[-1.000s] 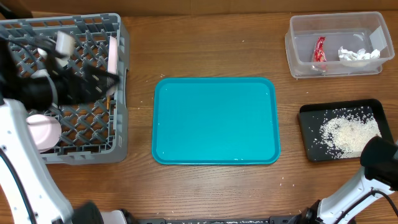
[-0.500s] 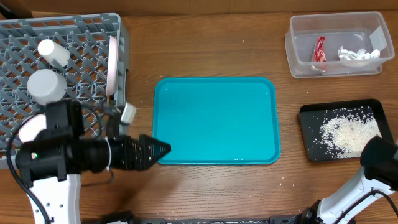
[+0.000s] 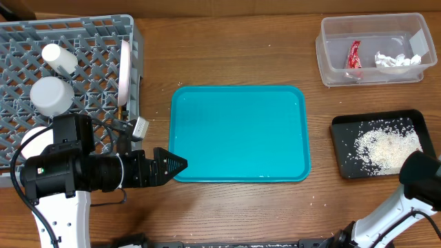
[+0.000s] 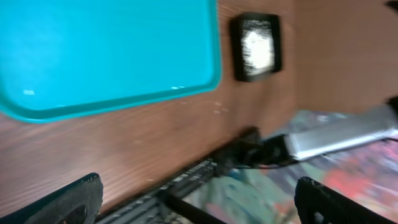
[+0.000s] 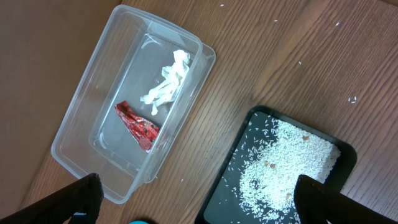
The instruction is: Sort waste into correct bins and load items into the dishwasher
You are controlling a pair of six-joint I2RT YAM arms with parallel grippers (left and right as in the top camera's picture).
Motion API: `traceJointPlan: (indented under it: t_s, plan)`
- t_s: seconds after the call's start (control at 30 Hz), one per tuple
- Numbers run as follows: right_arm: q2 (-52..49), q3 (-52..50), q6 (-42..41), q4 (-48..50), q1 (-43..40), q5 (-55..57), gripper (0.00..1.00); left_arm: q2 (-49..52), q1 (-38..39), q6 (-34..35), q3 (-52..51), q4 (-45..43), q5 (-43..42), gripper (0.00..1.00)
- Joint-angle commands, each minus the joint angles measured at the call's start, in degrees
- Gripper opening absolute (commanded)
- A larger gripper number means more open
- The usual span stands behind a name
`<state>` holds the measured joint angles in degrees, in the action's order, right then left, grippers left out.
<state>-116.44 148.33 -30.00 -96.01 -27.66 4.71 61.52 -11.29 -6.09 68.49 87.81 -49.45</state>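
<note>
The grey dishwasher rack (image 3: 83, 34) at the left holds a white cup (image 3: 58, 58), a bowl (image 3: 50, 95) and a plate (image 3: 125, 65) on edge. A clear tub (image 3: 324, 58) at the back right contains the red wrapper (image 3: 354, 55) and the tissue (image 3: 396, 60). Rice (image 3: 386, 146) lies in the black tray (image 3: 342, 148). My left gripper (image 3: 182, 164) points right at the teal tray's front left corner, open (image 4: 196, 199) and empty. The right gripper (image 5: 199, 208) hangs open and empty above the tub (image 5: 81, 137) and the black tray (image 5: 227, 199).
The large teal tray (image 3: 238, 134) fills the middle of the wooden table. My left arm's body (image 3: 62, 169) covers the rack's front edge. The right arm's base (image 3: 420, 176) sits at the front right, beside the black tray. A few stray grains dot the wood.
The left arm has left the rack and swung down to the table's front, its gripper now pointing at the teal tray's corner. The right arm has not moved.
</note>
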Motion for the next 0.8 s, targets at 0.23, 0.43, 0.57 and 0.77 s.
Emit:
traceJointPlan:
  t_s: [0.23,0.43,0.57,0.77]
  plan:
    - [0.4,0.5,0.0,0.3,-0.1,0.2,1.0,-7.1,4.2,-0.4,-17.4,-29.1,14.2,1.0]
    - [0.4,0.5,0.0,0.3,-0.1,0.2,1.0,-17.8,7.6,-0.3,-34.6,-53.6,17.0,1.0]
    - [0.4,0.5,0.0,0.3,-0.1,0.2,1.0,-25.7,7.8,-0.3,-42.5,-59.6,18.4,1.0]
    - [0.4,0.5,0.0,0.3,-0.1,0.2,1.0,-35.9,7.8,-0.3,-52.6,-70.1,21.6,1.0]
